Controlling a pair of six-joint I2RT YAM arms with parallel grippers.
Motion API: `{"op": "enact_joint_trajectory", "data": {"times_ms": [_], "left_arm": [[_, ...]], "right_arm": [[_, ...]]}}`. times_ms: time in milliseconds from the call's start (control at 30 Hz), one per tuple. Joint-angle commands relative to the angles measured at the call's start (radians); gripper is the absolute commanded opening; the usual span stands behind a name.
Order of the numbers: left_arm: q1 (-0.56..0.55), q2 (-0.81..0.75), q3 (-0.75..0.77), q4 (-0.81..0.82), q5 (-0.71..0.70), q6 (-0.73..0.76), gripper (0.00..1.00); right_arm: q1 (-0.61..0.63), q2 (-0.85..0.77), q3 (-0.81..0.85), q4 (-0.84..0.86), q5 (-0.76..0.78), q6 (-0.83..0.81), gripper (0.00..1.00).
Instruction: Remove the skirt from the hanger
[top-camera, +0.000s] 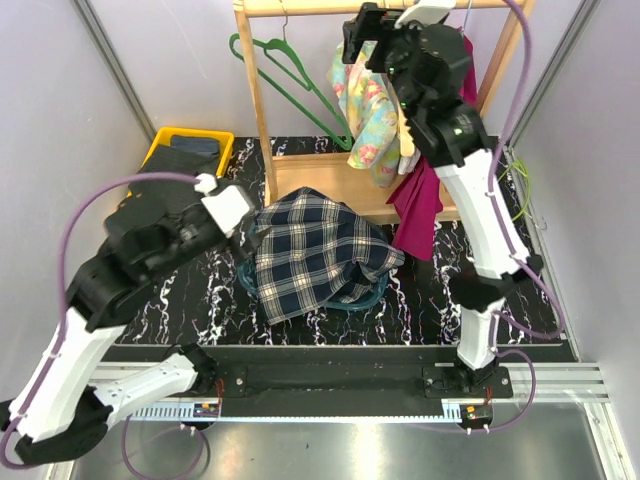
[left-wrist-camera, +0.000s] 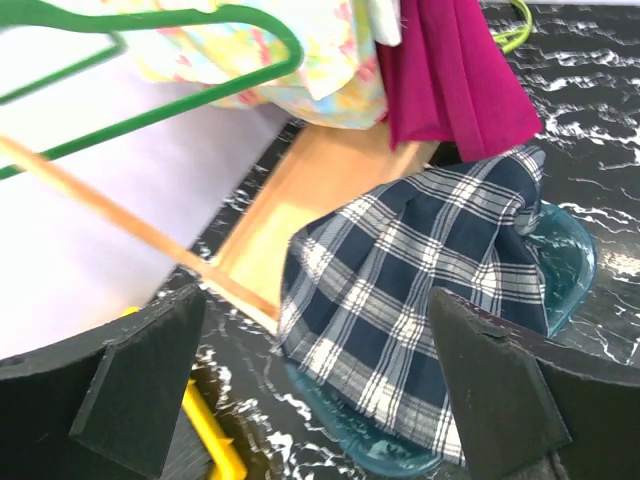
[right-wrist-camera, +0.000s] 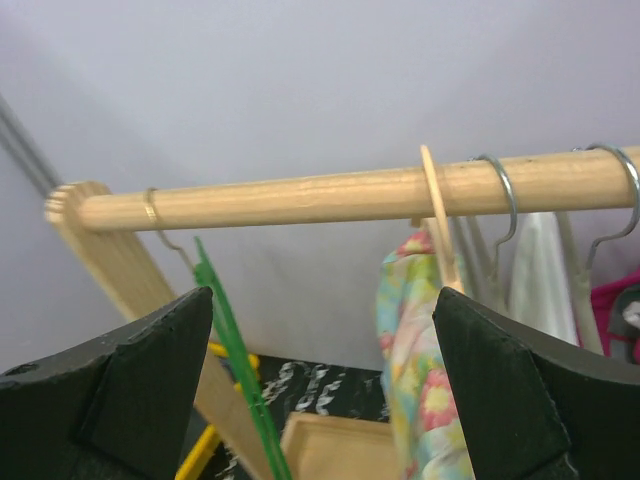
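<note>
Navy plaid skirt over teal bin, just beside left claw.

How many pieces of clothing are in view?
At least 6: dark folded clothes lie in the yellow bin; the plaid skirt lies over the teal basket; a floral garment, a white garment and a magenta garment hang from the wooden rail. The right arm may hide others.

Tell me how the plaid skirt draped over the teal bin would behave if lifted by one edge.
Probably floppy: the plaid skirt sags in folds over the teal bin. Likely light, being thin cloth. Dragging it might tug the bin, since cloth overhangs its rim.
</note>
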Motion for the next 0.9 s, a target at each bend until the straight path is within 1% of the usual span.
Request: {"op": "enact_joint_trajectory", "data": {"times_ms": [0, 67, 333, 467, 633, 867], "left_arm": [[0.0, -0.018, 0.007, -0.076, -0.075, 0.022, 0.99], [0.0, -0.044, -0.002, -0.078, -0.079, 0.01, 0.99], [0.001, -0.071, -0.033, -0.067, -0.067, -0.039, 0.99], [0.001, -0.071, -0.036, -0.066, -0.05, -0.053, 0.99], [0.001, -0.074, -0.042, -0.066, -0.035, -0.062, 0.99], [0.006, -0.074, -0.042, -0.067, -0.018, -0.076, 0.99]], "right_arm": [[0.011, 0.105, 0.161, -0.018, 0.183, -0.201, 1.0], [0.011, 0.12, 0.181, -0.004, 0.191, -0.224, 1.0], [0.011, 0.12, 0.109, 0.004, 0.214, -0.223, 0.99], [0.013, 0.109, 0.091, 0.005, 0.237, -0.252, 0.99], [0.007, 0.084, 0.05, 0.016, 0.267, -0.287, 1.0], [-0.015, 0.023, -0.039, 0.016, 0.298, -0.287, 1.0]]}}
